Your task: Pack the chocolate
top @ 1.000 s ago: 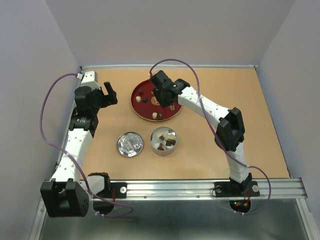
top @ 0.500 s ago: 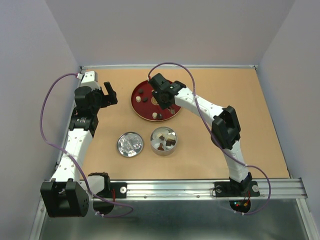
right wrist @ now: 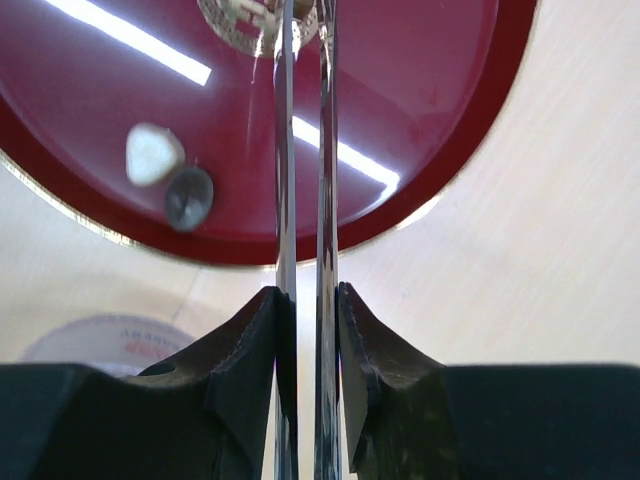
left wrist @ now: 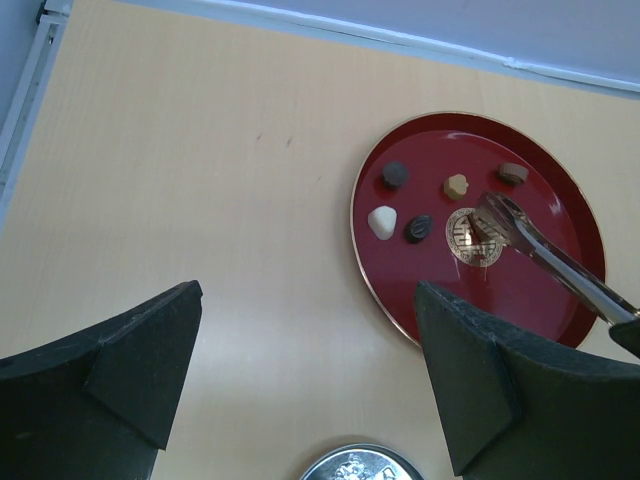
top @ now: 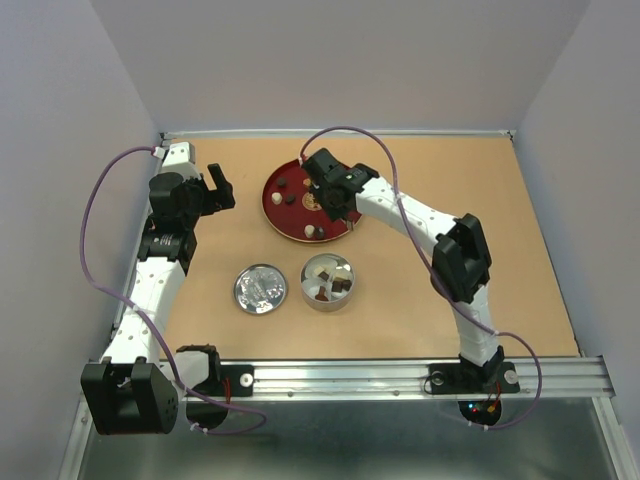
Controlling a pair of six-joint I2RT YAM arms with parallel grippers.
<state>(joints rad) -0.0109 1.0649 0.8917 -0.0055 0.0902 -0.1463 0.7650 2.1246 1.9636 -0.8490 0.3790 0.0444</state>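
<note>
Tongs (right wrist: 284, 160), clenched in the right gripper (right wrist: 305, 310), reach to the red plate's (left wrist: 430, 290) gold middle. Chocolate (left wrist: 456, 186) lies just beside that middle, past their tips; the left gripper (left wrist: 308, 290) gapes well apart.

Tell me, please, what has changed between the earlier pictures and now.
The right arm's elbow drew in leftward, then swung back right; the right gripper, shut on the tongs, ends about where it began over the red plate. The left gripper, the chocolate pieces, the tin and the silver lid stayed put.
</note>
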